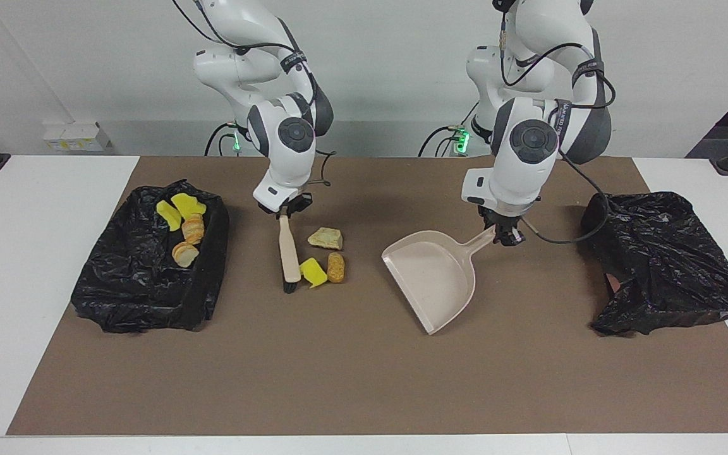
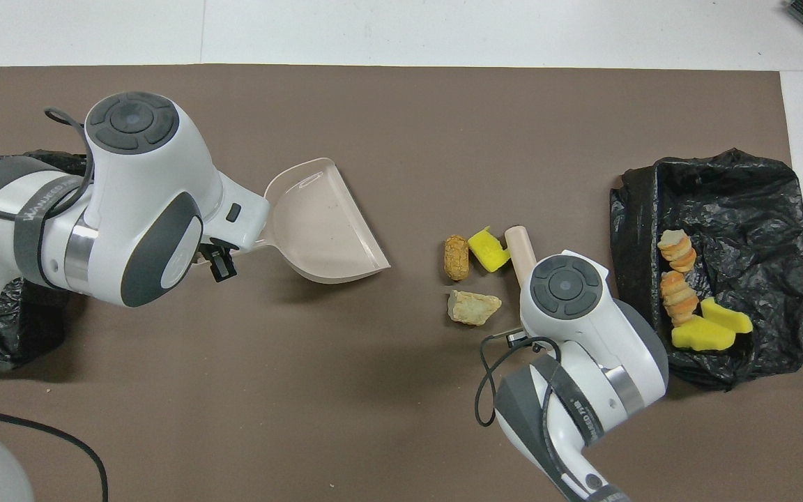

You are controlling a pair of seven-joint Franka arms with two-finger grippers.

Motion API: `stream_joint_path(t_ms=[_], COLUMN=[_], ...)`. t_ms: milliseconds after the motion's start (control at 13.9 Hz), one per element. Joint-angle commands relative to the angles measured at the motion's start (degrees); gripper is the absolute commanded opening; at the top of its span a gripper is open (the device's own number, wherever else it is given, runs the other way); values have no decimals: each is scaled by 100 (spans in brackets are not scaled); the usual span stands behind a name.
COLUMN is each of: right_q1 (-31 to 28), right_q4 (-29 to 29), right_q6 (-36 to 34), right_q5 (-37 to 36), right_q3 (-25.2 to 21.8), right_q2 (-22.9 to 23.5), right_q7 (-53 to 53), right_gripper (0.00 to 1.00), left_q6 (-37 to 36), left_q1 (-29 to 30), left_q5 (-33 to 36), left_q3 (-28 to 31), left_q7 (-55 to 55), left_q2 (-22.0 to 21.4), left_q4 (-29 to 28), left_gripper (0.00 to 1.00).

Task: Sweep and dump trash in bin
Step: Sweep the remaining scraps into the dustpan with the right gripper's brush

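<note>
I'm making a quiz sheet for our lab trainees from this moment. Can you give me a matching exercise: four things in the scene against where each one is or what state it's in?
Things:
1. hand brush
2. dustpan
3. brown oval piece
4. bin with trash in it

Places or states:
A. at the right arm's end of the table, lined with a black bag
B. held by its handle in the left pincer
C. loose on the brown mat, beside a yellow chunk
D. held by the right pincer, bristles down by the yellow chunk

Pairs: 1-D, 2-B, 3-C, 4-A
</note>
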Motion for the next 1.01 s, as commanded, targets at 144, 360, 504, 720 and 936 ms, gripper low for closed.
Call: stream_joint_path(t_ms=[144,360,504,720,936], right_q1=[48,92,92,92,83], right_q4=[-130,-157,-148,-69,299], right_q6=[612,1086,1560,1923,2028], right_q5=[1004,1154,1172,1181,1820], right_q3=[426,680,831,963,1296], right_q2=[213,459,722,925,1119], right_q7=[443,908,1181,1208,1190], right_gripper=[0,0,0,0,0], left_q6=[459,1036,1564,2092,2286], left_q1=[-101,-434,-557,-663,-681], left_q5=[336,589,687,687,687], left_q3=[-5,-14,-14,-14,-31], left_q7=[956,1107,1098,1063,1010], left_q2=[-407,-696,-986,-1267,-1339], left_q4=[-601,-1126,-1697,-2270,-2534], left_gripper=[0,0,0,0,0])
